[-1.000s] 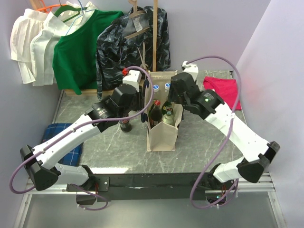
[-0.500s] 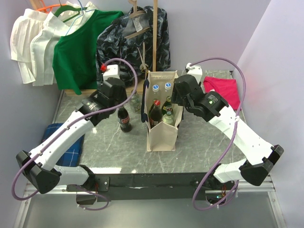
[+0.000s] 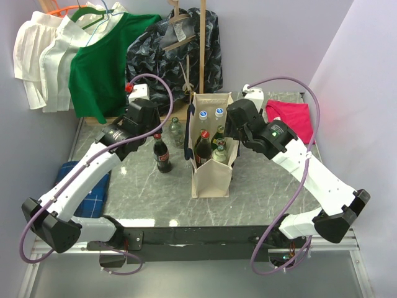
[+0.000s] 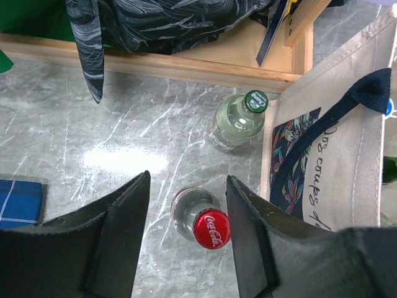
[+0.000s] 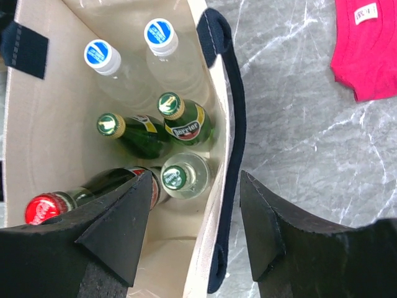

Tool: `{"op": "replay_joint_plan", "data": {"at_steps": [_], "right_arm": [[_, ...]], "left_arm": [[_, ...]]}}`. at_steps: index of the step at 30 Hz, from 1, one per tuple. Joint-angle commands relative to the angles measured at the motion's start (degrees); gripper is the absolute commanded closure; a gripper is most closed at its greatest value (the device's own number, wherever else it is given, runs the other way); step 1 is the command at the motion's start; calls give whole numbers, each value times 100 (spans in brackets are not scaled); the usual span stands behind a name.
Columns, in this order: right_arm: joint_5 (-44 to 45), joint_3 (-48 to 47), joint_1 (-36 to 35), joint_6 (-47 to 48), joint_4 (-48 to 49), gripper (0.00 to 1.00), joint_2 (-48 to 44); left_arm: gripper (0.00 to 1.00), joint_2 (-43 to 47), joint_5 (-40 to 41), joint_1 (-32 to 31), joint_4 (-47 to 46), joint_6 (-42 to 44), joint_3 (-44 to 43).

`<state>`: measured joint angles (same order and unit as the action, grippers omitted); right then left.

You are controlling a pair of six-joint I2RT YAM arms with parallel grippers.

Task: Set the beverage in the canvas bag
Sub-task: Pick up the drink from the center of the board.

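Coarse, matt woven cloth is being shown by the canvas bag (image 4: 335, 180); glossy clear glass by the cola bottle (image 4: 200, 218); polished, veined stone by the table (image 4: 74, 124).

canvas bag (image 4: 335, 161): cut by the right edge in the left wrist view. The printed script on its side runs behind the left gripper (image 4: 187, 186) body, so the end is unreadable. Cut at top and left in the right wrist view.
cola bottle (image 4: 211, 228): seen from straight above, body partly hidden under its own cap, label visible only in the top view.
red-capped bottle (image 5: 43, 208): inside the bag, dark body half hidden behind one finger of the right gripper (image 5: 196, 180).
left gripper: finger bases cut by the bottom edge; in the top view its fingers are hidden under the wrist.
pink garment (image 5: 369, 49): cut at top and right.
blue checked cloth (image 4: 18, 202): only a corner shows, cut at the left edge.
bottle labels, top view: too small to read.
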<state>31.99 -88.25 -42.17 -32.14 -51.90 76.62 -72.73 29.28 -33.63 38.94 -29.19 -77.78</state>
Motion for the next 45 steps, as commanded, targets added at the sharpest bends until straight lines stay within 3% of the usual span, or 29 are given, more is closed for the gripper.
{"op": "replay_joint_plan", "data": {"at_steps": [1, 12, 27, 30, 33, 37, 45], "right_arm": [[97, 62, 42, -99, -13, 35, -95], [53, 203, 60, -126, -75, 34, -103], [0, 352, 69, -161, -13, 34, -112], [-8, 378, 69, -187, -4, 34, -121], [-8, 387, 69, -196, -4, 34, -121], [18, 387, 69, -205, -13, 34, -112], [-17, 422, 69, -223, 4, 34, -130]], "left_arm": [[43, -92, -281, 110, 88, 54, -1], [46, -461, -950, 181, 193, 168, 35], [49, -461, -1196, 181, 342, 124, 228], [55, -461, -1205, 181, 360, 159, 237], [68, -470, -1179, 181, 343, 185, 228], [99, -497, -1161, 181, 360, 203, 167], [99, -488, -1170, 181, 369, 273, 17]]}}
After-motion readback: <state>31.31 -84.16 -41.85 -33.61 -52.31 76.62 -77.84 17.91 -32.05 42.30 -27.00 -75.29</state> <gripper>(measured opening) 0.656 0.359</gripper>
